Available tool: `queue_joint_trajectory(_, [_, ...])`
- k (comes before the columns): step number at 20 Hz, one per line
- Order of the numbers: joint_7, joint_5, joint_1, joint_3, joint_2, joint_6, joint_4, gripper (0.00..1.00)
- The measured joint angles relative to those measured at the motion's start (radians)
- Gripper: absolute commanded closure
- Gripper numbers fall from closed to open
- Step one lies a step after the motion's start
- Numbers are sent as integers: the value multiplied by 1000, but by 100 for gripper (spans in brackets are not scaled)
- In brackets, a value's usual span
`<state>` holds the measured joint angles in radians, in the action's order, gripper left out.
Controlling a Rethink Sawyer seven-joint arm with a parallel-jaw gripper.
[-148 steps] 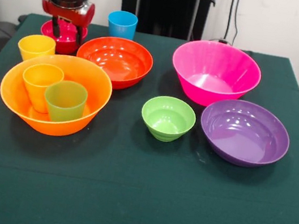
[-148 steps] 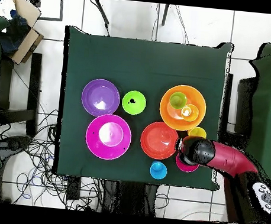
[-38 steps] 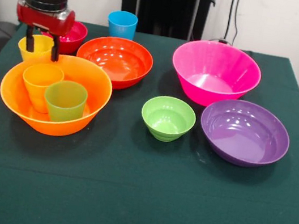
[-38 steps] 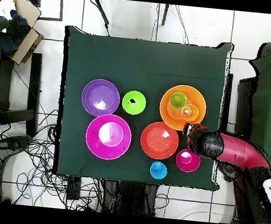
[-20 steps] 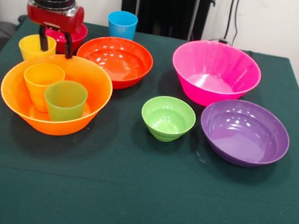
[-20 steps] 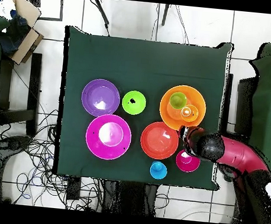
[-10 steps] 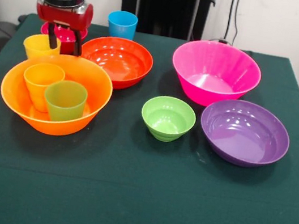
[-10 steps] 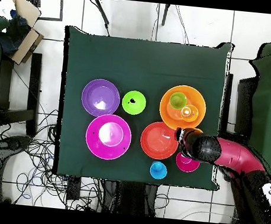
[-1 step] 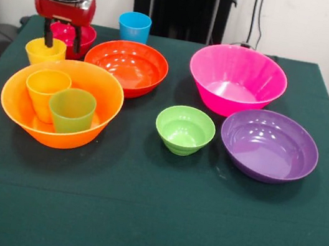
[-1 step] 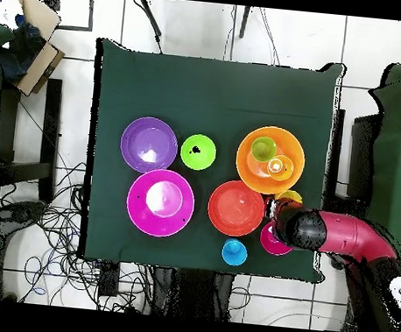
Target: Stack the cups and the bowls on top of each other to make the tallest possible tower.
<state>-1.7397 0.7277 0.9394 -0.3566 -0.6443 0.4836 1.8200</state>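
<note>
I see the tower (image 9: 60,102) so far as a large orange bowl holding an orange cup (image 9: 46,92) and a green cup (image 9: 72,109) upright, side by side, not nested. At its 11 o'clock in the front view stands a yellow cup (image 9: 44,50), with the small crimson bowl (image 9: 71,37) just beyond. My gripper (image 9: 60,39) hangs over the gap between these two, fingers spread, gripping nothing. At 2 o'clock from the tower sits the red-orange bowl (image 9: 126,66), the blue cup (image 9: 134,26) behind it. Across the green table (image 9: 148,221), well apart, lie the pink bowl (image 9: 237,79), purple bowl (image 9: 269,145) and light green bowl (image 9: 185,129).
</note>
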Motion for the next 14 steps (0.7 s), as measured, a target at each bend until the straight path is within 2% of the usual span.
queue_joint_trajectory(9, [0,58,68,-21,5,0,14,0])
queue_joint_trajectory(14, [0,73,84,-30,10,0,20,0])
